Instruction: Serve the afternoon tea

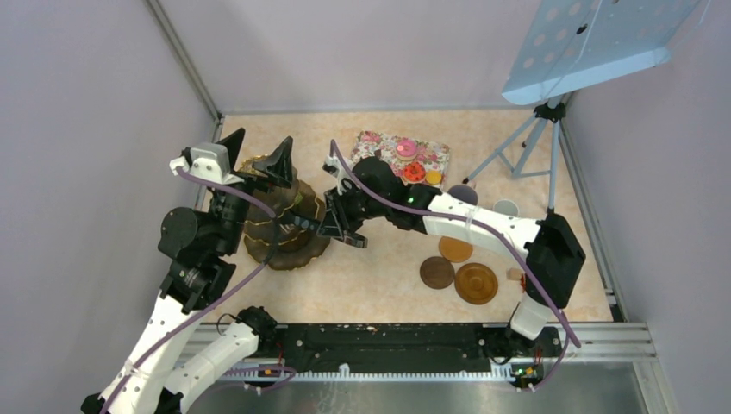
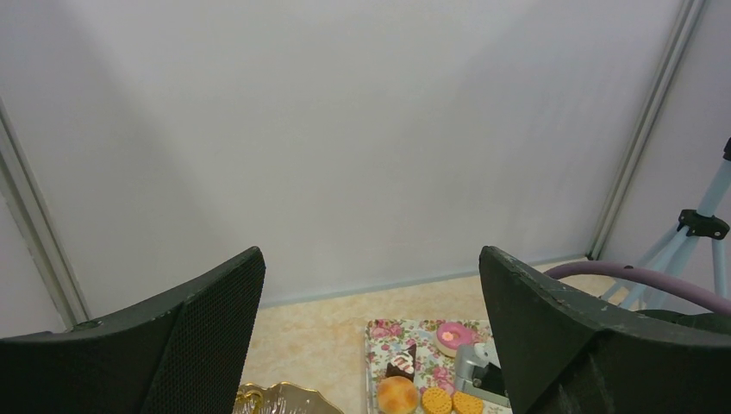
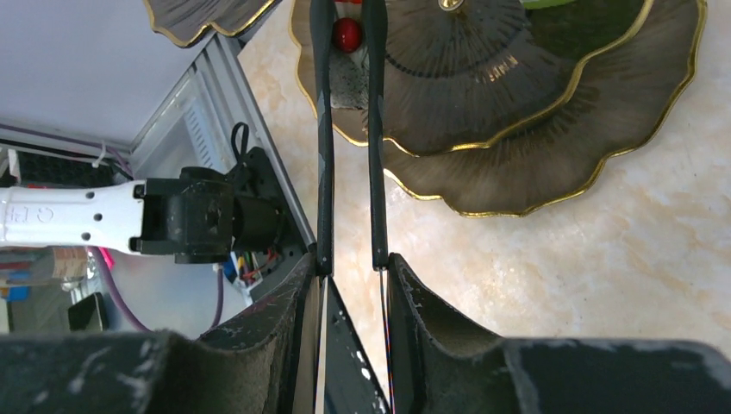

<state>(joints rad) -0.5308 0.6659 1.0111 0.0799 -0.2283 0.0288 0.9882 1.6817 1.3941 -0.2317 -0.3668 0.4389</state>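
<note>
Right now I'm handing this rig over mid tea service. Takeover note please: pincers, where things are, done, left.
Left pincer: open, empty, raised beside the tiered stand.
Right pincer: shut on the black tongs. Their tips flank a red-topped cake over a stand tier; cannot tell if it is set down.
Rose tray: holds the pink cake, biscuits and other cakes.
Lilac mug and white cup: on the table, off the brown saucers.
Done: one cake brought to the stand.
Left: release it, move the tray's cakes and biscuits, serve the cups.
</note>
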